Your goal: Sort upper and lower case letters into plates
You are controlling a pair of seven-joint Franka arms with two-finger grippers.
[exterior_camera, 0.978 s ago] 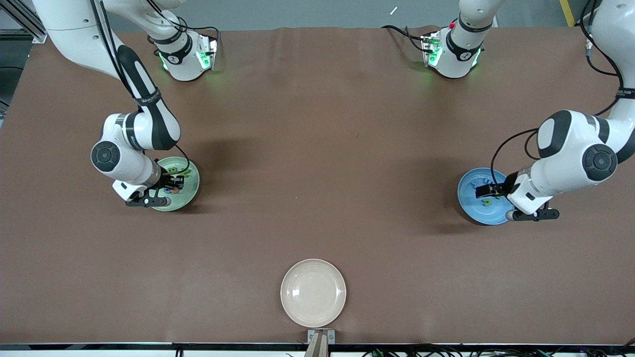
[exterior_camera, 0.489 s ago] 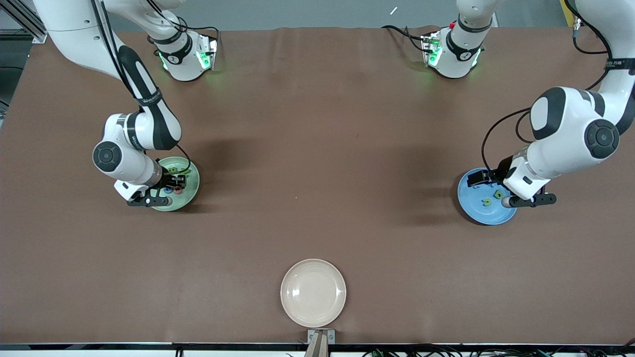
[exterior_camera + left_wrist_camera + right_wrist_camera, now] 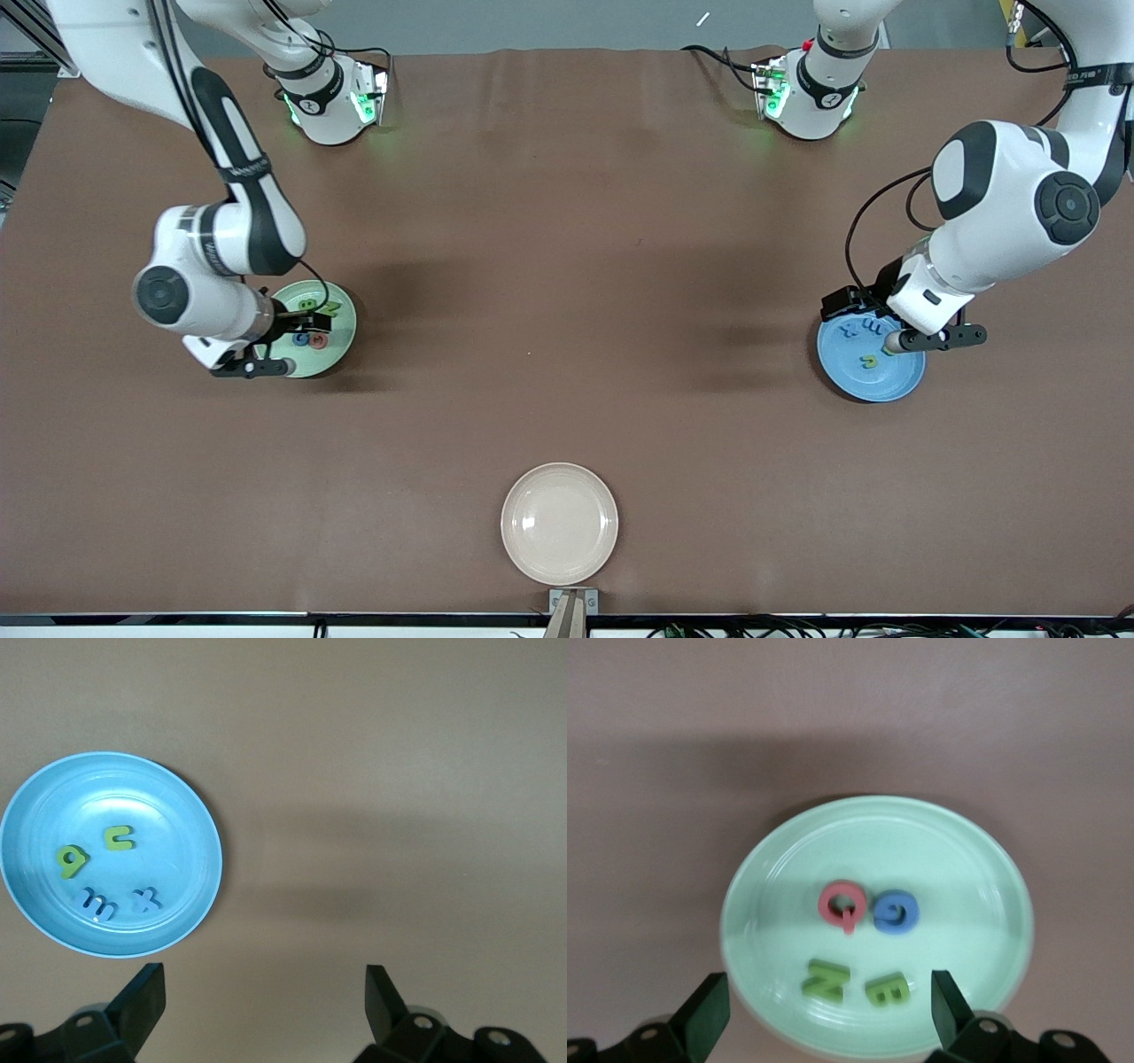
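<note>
Both grippers, right gripper (image 3: 824, 1010) over the mint green plate (image 3: 983, 904) and left gripper (image 3: 266, 1010) beside the blue plate (image 3: 190, 815), stand wide open and empty; sorting looks complete, so next comes retraction.

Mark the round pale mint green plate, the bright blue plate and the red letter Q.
pale mint green plate (image 3: 983, 877), right wrist view, bare inner wall.
bright blue plate (image 3: 182, 824), left wrist view, bare floor.
red letter Q (image 3: 830, 902), right wrist view, ring.

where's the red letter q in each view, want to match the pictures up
Front view: the red Q lies in the mint green plate toward the right arm's end of the table, partly hidden by the right gripper.
Left wrist view: not in it; only the blue plate shows.
Right wrist view: near the plate's middle.
Shared landmark: the blue G beside it, also seen from the front.
</note>
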